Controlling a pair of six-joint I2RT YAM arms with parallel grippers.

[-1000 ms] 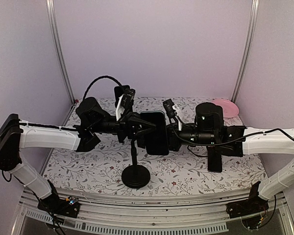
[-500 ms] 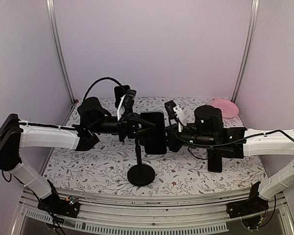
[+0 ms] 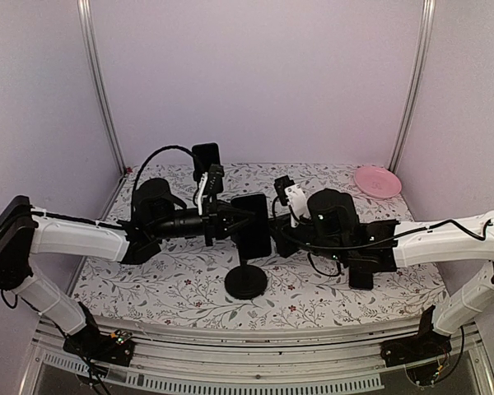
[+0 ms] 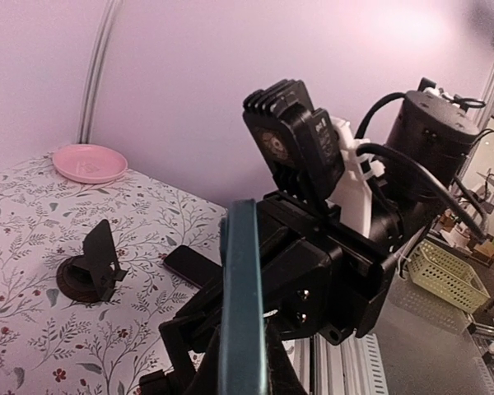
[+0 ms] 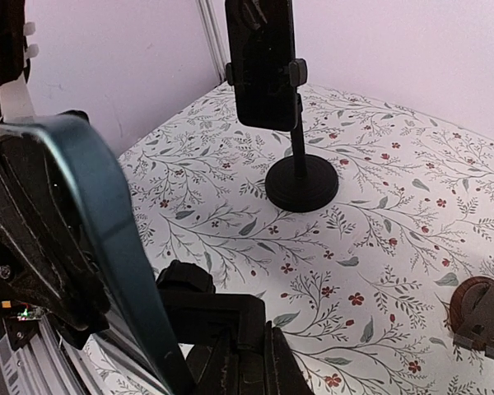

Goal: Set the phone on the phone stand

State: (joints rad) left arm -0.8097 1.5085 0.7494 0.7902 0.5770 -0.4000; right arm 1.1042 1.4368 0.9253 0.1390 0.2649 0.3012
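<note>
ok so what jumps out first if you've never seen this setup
The left arm and right arm meet nose to nose over the middle, with a dark phone held upright between them, just above a round-based black stand. After that, the pink plate in the back right corner, bright against the flowery table.

At 2 o'clock, glossy pink round plate [image 3: 376, 181]; white surface [image 3: 165, 280] printed with grey-green leaf sprigs and small red flowers; black flat phone [image 3: 253, 230], teal-edged; black round-based phone stand [image 3: 246, 282].
</note>
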